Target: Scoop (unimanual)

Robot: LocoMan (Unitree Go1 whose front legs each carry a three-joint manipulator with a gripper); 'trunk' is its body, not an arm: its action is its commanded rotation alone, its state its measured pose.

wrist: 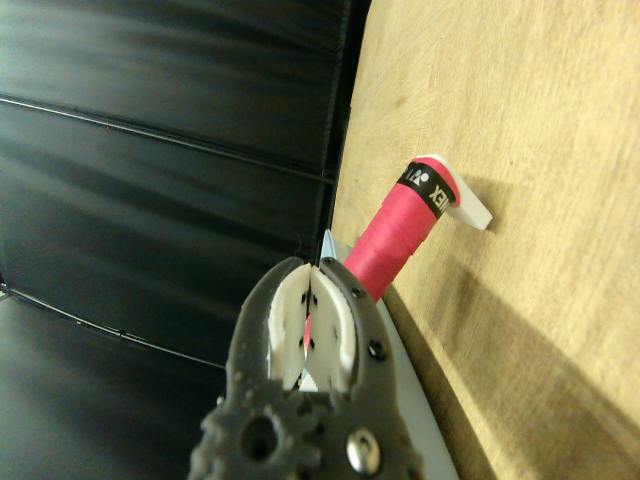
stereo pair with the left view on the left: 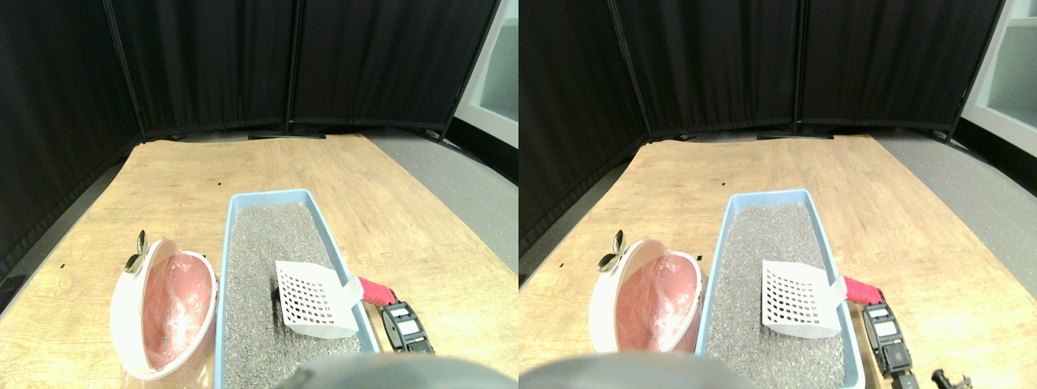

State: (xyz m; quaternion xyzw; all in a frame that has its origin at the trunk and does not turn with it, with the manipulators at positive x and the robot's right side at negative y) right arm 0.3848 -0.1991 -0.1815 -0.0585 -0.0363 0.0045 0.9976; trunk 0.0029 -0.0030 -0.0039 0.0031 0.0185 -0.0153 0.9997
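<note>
Pink-wrapped scoop handle [wrist: 400,232] just beyond low, level end effector [wrist: 318,330]

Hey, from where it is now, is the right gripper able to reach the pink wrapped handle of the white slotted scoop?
Probably yes. The right gripper sits at the end of the pink wrapped handle, which juts over the rim of the blue litter tray, and nothing stands between them. The jaws do not grip it.

Evenly and brightly lit from overhead, with only soft, short shadows on the wooden tabletop [stereo pair with the left view on the left: 356,203] and mild glare on the pink bag [stereo pair with the left view on the left: 174,304]. Bowed by wide-angle distortion at the stereo edges. Sharp on the wrist view's pink handle [wrist: 400,240], softer on the near fingers [wrist: 345,330].
</note>
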